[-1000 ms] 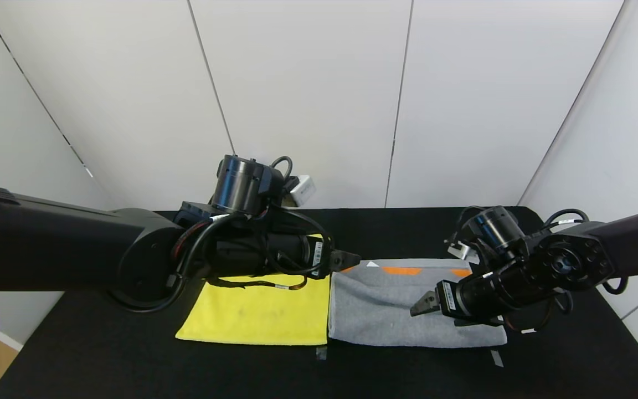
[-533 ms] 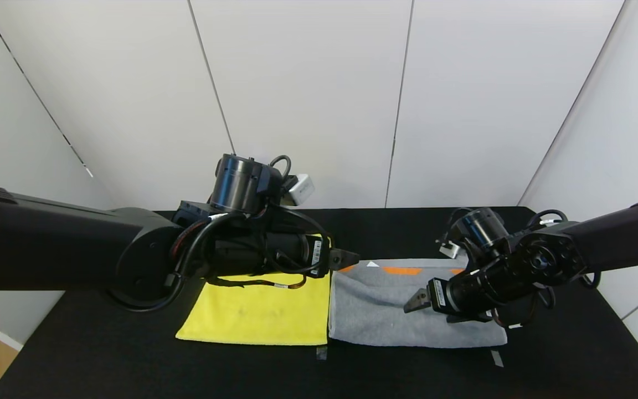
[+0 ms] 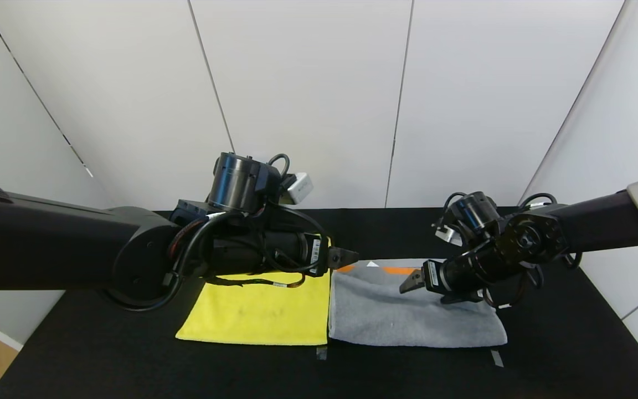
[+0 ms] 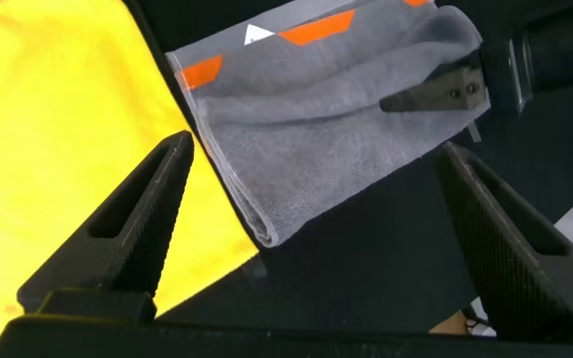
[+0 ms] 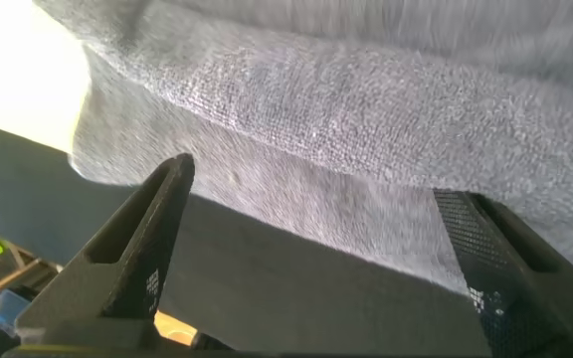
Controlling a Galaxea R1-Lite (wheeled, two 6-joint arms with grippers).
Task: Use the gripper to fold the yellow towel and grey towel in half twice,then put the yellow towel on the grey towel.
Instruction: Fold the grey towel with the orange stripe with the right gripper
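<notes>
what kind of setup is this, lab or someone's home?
Most likely a lab test cell: bare white wall panels enclose a black-covered table, with tape markers beside the grey towel and yellow towel. Nothing domestic in view.

The yellow towel [image 3: 261, 312] lies flat and folded on the black table. Just beside it on the right lies the grey towel [image 3: 407, 318], folded, with orange marks along its far edge.

I see a black-covered table [image 3: 130, 366]. Yellow towel [image 3: 258, 316] lies flat on it, left of centre, folded grey towel [image 3: 407, 316] just beside it on the right (edges nearly touching). Two small tape marks [image 3: 496, 358] on the cloth near the towels' front edges.
</notes>
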